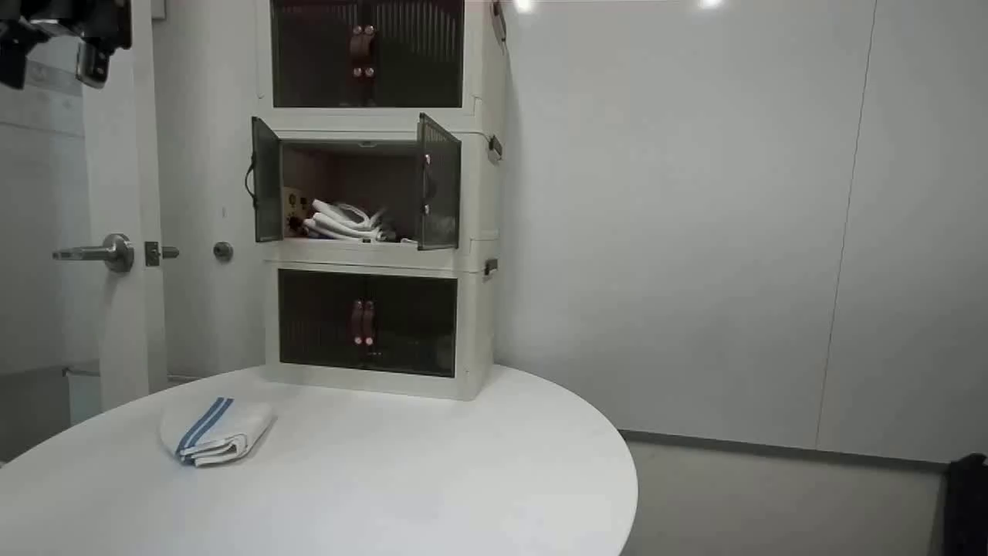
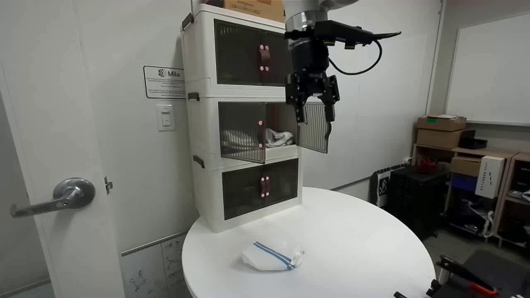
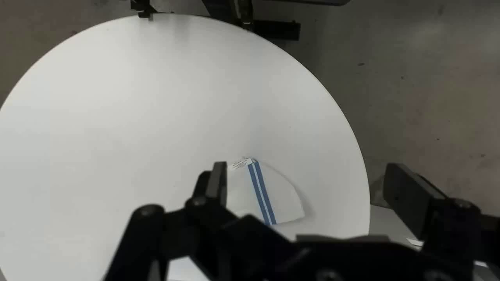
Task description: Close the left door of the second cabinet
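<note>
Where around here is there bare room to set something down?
In an exterior view, the table is bare right of the towel, in front of the bottom cabinet. The middle cabinet is crowded: white bundle inside, both doors jutting out. The gripper hangs above the table.

We see the left door (image 2: 242, 131) of the second cabinet (image 2: 203, 132) standing open and upright: a dark, see-through panel with fine vertical ribs. A reddish-brown strap handle (image 2: 261, 134), fixed by two pink studs (image 2: 260, 123), runs along its free edge. The off-white cabinet is the middle of three, one above another. In both exterior views, the door is attached at the left of the cabinet's front and juts outward, baring the opening (image 1: 374, 166). We see it only at a slant, so we cannot judge its exact angle.
</note>
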Controlling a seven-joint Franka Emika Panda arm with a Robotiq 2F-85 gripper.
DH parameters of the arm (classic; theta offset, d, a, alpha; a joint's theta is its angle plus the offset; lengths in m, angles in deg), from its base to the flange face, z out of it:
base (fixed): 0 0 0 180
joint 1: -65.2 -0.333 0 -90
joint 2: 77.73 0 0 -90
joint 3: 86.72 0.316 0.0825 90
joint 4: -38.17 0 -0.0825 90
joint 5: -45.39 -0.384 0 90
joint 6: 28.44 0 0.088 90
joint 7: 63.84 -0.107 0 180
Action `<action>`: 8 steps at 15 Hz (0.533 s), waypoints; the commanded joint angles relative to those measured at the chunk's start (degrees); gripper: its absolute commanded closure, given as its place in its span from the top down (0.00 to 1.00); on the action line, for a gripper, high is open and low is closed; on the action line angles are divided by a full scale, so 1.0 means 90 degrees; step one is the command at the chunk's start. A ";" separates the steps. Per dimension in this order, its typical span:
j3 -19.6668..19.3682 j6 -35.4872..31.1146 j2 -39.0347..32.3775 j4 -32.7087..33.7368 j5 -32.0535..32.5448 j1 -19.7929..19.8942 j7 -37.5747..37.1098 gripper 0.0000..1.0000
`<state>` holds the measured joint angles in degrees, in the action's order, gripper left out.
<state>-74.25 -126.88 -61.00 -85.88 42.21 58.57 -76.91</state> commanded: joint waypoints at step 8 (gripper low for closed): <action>-0.0009 -0.0046 -0.0137 0.0120 0.0118 -0.0020 -0.0241 1.00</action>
<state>-74.26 -126.91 -61.01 -85.86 42.28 58.57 -76.91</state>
